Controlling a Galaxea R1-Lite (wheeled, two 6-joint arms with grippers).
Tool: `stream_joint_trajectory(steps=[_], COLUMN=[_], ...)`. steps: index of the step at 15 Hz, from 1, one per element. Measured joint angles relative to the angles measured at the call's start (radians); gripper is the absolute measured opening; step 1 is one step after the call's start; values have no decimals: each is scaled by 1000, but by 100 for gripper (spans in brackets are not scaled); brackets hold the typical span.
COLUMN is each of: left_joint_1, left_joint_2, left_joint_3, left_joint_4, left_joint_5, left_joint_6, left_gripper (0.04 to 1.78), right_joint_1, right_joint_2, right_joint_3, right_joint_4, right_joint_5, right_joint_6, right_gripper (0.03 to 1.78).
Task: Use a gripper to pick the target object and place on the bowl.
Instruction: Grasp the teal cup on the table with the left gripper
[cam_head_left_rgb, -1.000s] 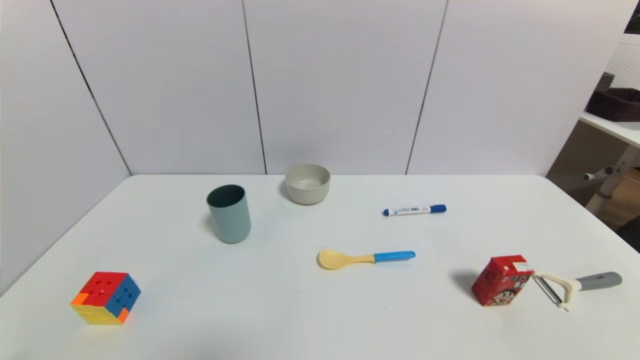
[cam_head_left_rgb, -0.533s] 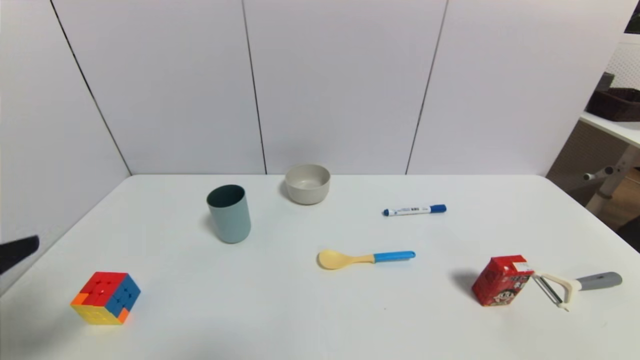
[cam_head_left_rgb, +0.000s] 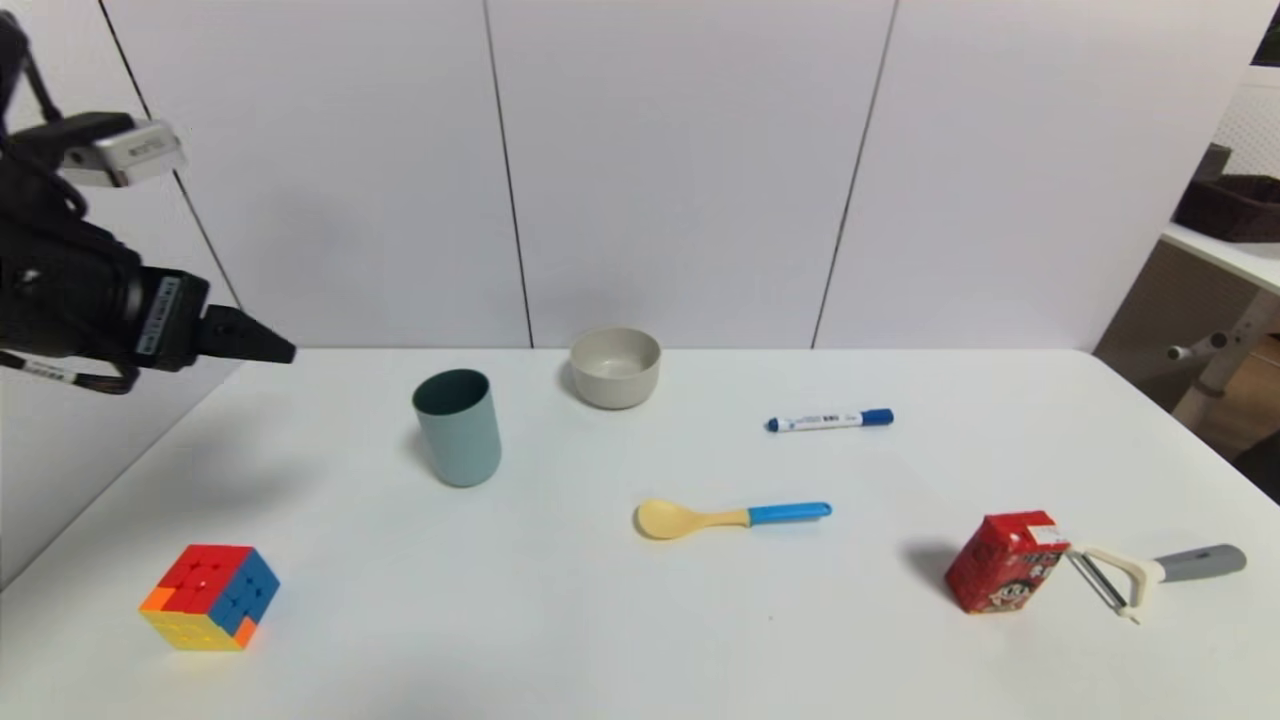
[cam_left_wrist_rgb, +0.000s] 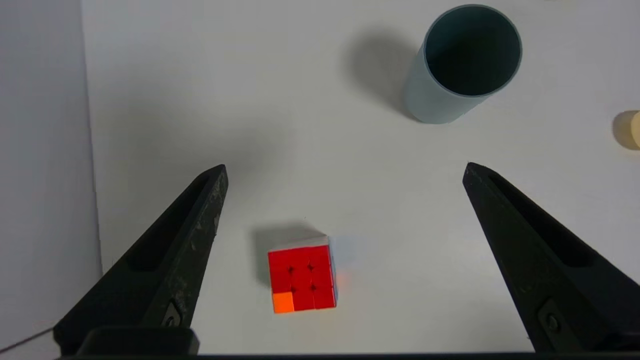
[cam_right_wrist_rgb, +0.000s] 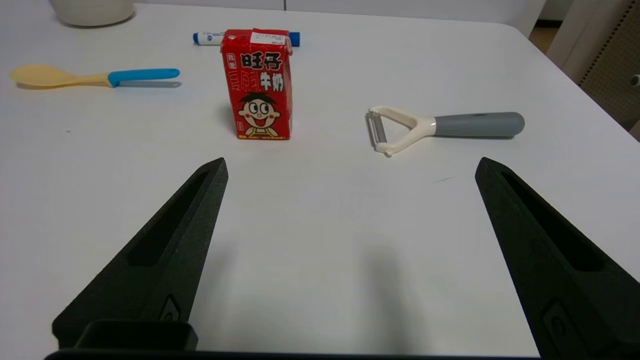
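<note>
The pale blue-grey cup (cam_head_left_rgb: 458, 430) stands upright on the white table, left of centre; the left wrist view shows its dark teal inside (cam_left_wrist_rgb: 470, 50). The beige bowl (cam_head_left_rgb: 615, 368) sits behind and to the right of it, empty; its edge shows in the right wrist view (cam_right_wrist_rgb: 92, 7). My left gripper (cam_head_left_rgb: 265, 347) is high over the table's left side, well left of the cup, open and empty (cam_left_wrist_rgb: 345, 166). My right gripper (cam_right_wrist_rgb: 351, 160) is open and empty, low over the front right of the table, outside the head view.
A Rubik's cube (cam_head_left_rgb: 212, 597) lies front left, below the left gripper (cam_left_wrist_rgb: 301, 277). A yellow spoon with a blue handle (cam_head_left_rgb: 730, 517), a blue marker (cam_head_left_rgb: 828, 420), a red milk carton (cam_head_left_rgb: 1005, 562) and a peeler (cam_head_left_rgb: 1150, 575) lie to the right. Wall panels stand behind and left.
My left arm has come in from the left edge and risen high over the table's left side. The objects have not moved.
</note>
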Motion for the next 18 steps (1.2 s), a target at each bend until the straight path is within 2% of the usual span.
stream_joint_trajectory(steps=[5,8,11,18], left_joint_1=[-62,-96,-144,-221], left_joint_2=[138,139,116,100], left_joint_3=[-39,87,302,675], left_joint_4=[3,-75,-315,-924], left_joint_5=[1,1,0,3], left_joint_6=[-8,-10,-10,-34], left_gripper=[169,169,169,169], right_joint_1=[0,0,0,0], right_joint_2=[0,0,0,0], right_joint_3=[0,0,0,0], right_joint_4=[0,0,0,0], right_joint_5=[0,0,-1,0], right_joint_6=[0,0,0,0], right_gripper=[171,171,171,171])
